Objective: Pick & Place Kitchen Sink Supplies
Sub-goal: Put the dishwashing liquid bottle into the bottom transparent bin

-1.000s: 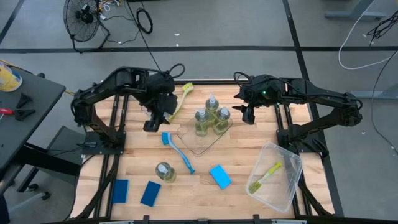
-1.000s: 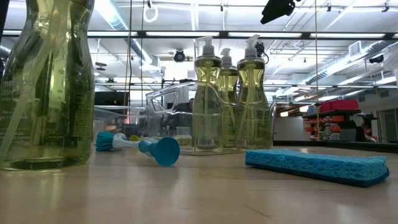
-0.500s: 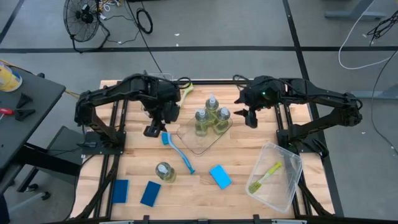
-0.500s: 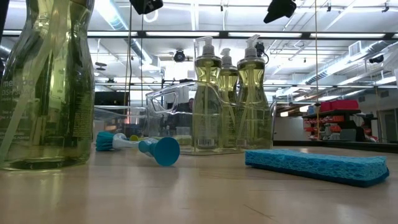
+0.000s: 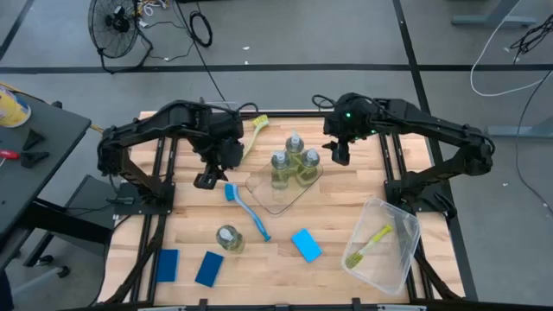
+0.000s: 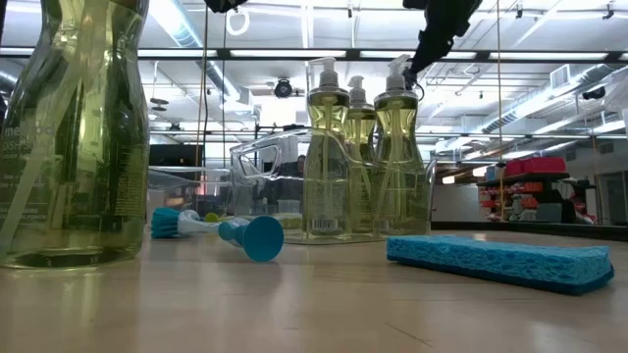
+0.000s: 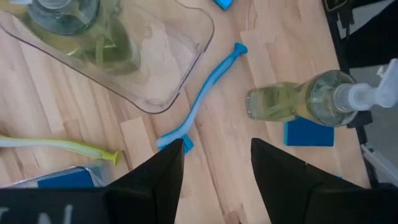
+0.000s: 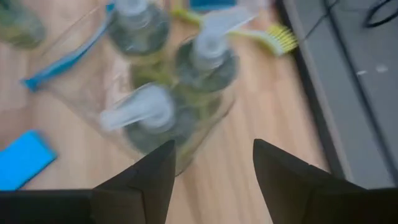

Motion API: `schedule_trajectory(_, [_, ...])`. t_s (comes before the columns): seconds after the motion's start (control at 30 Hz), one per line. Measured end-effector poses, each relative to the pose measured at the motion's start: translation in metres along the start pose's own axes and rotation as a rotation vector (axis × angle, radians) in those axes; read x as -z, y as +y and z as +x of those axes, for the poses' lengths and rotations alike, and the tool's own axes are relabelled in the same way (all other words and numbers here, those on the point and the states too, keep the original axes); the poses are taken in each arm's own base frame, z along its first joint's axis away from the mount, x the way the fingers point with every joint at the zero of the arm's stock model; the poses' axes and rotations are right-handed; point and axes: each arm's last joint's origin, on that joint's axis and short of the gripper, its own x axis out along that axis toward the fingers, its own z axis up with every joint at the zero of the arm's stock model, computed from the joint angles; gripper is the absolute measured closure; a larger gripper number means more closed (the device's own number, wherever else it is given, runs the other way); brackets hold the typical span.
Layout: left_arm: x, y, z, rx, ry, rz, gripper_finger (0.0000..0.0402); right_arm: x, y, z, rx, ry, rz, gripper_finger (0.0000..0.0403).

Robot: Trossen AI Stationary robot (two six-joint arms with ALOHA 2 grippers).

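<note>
Three clear bottles of yellow-green liquid (image 5: 294,160) stand in a clear bin at mid-table. My right gripper (image 5: 337,154) hangs open just right of them and above, its fingers tilted down toward their pumps (image 8: 205,59). My left gripper (image 5: 207,180) hangs open above the brush head (image 7: 174,142) of the blue dish brush (image 5: 249,210), which lies flat on the table. Neither gripper touches anything. A lone bottle (image 5: 229,238) stands near the front. Blue sponges (image 5: 167,265) (image 5: 209,269) (image 5: 305,244) lie flat. A yellow-green brush (image 5: 253,138) lies at the back.
A clear bin (image 5: 393,226) at the front right holds another yellow-green brush (image 5: 367,246). A second clear bin (image 6: 265,162) shows around the bottles in the low view. Bare wood lies between the two bins, and along the left side.
My right gripper has sunk and swung toward the table's left, still beside the three bottles. My left gripper has come down a little over the blue brush's head. Both have stayed open. No object has moved.
</note>
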Motion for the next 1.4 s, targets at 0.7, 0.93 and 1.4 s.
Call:
schedule_trajectory(0.7, [-0.003, -0.09, -0.007, 0.13, -0.042, 0.387, 0.0211, 0.003, 0.063, -0.005, -0.061, 0.057, 0.059, 0.0188])
schedule_trajectory(0.93, [-0.012, -0.112, 0.003, 0.114, -0.052, 0.506, 0.0186, 0.003, 0.072, -0.006, -0.053, 0.052, 0.039, 0.0188])
schedule_trajectory(1.4, [-0.033, -0.14, 0.055, 0.145, 0.065, 0.349, 0.0127, 0.007, 0.093, -0.01, -0.083, 0.058, -0.017, 0.0188])
